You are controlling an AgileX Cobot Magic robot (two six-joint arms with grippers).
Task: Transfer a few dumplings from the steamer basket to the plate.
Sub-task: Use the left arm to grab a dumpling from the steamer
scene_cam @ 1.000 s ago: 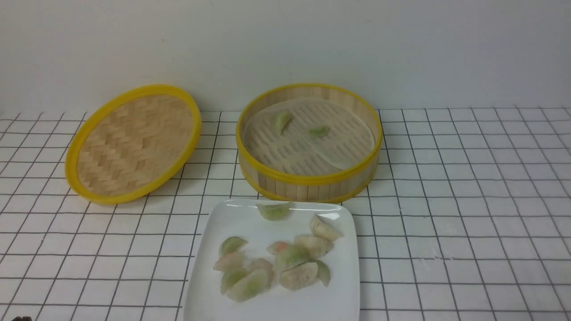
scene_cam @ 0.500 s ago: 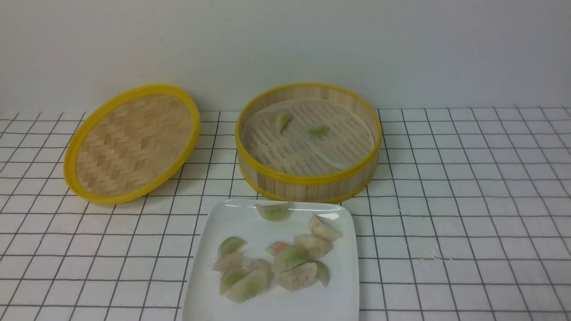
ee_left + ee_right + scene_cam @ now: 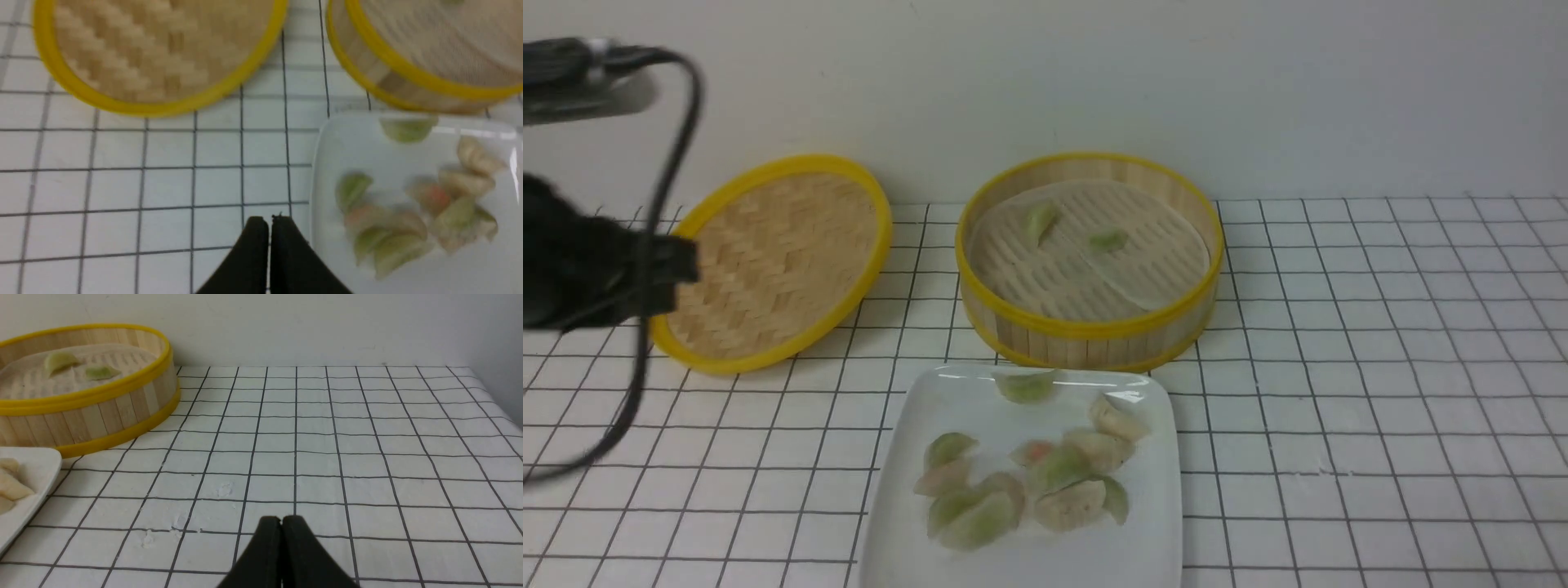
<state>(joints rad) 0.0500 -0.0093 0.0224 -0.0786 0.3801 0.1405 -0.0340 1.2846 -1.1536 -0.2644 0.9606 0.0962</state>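
Steamer basket [image 3: 1086, 331]: mid-worktop [image 3: 1380, 392], toward the far edge; holds two dumplings [image 3: 1041, 219]. Plate [image 3: 1143, 539]: near edge, just before the basket; carries a cluster of dumplings. Lid [image 3: 776, 261]: left of the basket. Left gripper [image 3: 269, 222], right gripper [image 3: 281, 520]: jaws together, empty, above the worktop.

My left arm [image 3: 596, 273] now in front view at far left, dark, blurred. Second ago only dark speck at bottom-left corner; half second ago nothing there. Black cable [image 3: 674, 147] now runs from top-left corner down past arm. Arm body now covers left rim of woven lid [image 3: 784, 253]. Arm well left of plate [image 3: 1029, 563], not over it.
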